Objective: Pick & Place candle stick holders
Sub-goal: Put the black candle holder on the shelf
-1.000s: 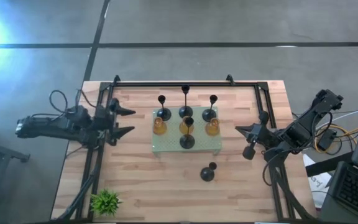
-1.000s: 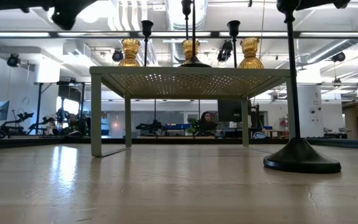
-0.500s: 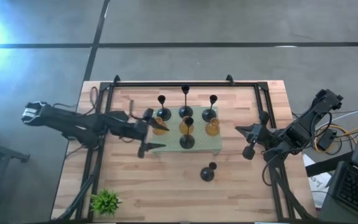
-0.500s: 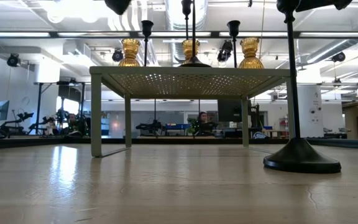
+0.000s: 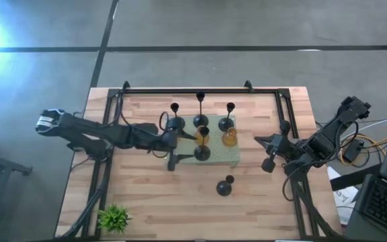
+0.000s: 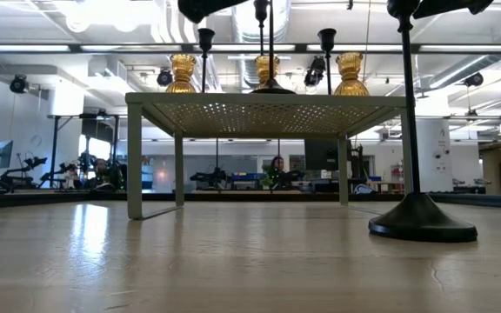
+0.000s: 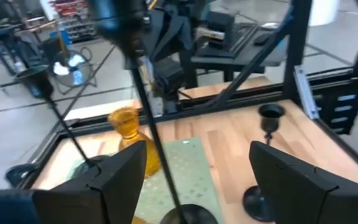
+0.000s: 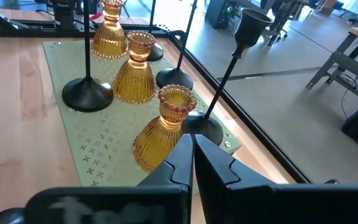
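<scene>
The left gripper (image 5: 177, 149) is stretched out over the left part of the pale green mat (image 5: 230, 158), its two fingers partly open with nothing between them: one finger (image 5: 171, 135) lies over the spot of the left amber holder, the other (image 5: 177, 160) over the mat's near left edge. In its wrist view the thin stem of the front black holder (image 7: 154, 137) stands in the gap between the spread fingers, touching neither. That holder (image 5: 202, 152) stands on the mat's front middle, with the middle amber holder (image 5: 201, 138) just behind it and the right amber holder (image 5: 229, 137) beside that. Three more black holders stand in a row along the mat's far edge: left (image 5: 175, 122), middle (image 5: 200, 119) and right (image 5: 227, 122). One black holder (image 5: 224, 186) stands alone on the bare wooden table (image 5: 153, 202), off the mat toward the front. From the low view the mat shows as a raised perforated platform on legs, the amber holders on top and the lone black holder to the right on the table. The right gripper (image 5: 269, 150) waits at the table's right side, well apart from the mat, its fingers pressed together and empty. A small green plant (image 5: 115, 218) sits at the table's front left corner.
</scene>
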`<action>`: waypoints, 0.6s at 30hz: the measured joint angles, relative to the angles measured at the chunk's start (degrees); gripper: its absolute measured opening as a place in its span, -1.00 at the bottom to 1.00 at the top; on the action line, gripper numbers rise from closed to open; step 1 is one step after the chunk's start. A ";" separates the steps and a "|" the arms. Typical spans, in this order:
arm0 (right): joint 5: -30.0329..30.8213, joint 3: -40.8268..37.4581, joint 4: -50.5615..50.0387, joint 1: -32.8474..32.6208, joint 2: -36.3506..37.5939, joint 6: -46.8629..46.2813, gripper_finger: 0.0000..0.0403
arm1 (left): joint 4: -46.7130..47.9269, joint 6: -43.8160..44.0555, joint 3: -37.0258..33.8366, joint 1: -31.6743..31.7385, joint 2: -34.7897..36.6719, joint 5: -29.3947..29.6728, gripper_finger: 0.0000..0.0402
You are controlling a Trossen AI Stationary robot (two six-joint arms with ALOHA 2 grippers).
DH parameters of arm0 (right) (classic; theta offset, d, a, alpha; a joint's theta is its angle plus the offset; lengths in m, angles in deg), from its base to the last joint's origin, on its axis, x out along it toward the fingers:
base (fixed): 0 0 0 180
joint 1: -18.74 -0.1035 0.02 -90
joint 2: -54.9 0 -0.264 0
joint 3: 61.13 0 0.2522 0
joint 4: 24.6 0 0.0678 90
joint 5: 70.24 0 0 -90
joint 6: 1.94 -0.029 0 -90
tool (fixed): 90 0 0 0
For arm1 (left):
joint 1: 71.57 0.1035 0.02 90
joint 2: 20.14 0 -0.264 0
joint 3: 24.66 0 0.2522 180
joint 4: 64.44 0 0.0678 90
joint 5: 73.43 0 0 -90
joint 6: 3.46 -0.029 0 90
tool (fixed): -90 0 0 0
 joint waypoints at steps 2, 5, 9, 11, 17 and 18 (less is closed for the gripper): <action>0.02 0.00 0.02 0.03 -0.05 0.02 -0.96 | -0.17 -0.11 0.34 0.29 -0.84 0.76 0.43; 0.01 0.00 0.02 0.03 -0.05 0.00 -0.96 | -1.39 -0.42 0.46 0.57 -1.98 0.91 0.43; 0.02 0.00 0.04 0.03 -0.05 0.02 -0.96 | -4.86 -0.48 0.48 1.12 -2.49 0.89 0.42; 0.02 0.00 0.04 0.03 -0.05 0.01 -0.96 | -5.11 -0.48 0.47 1.45 -2.88 0.89 0.42; 0.02 -0.04 0.09 0.03 -0.05 0.02 -0.96 | -6.19 -0.46 0.79 2.44 -3.33 0.89 0.42; 0.02 -0.04 0.09 0.03 -0.05 0.00 -0.96 | -6.11 -0.42 0.89 2.53 -3.52 0.87 0.42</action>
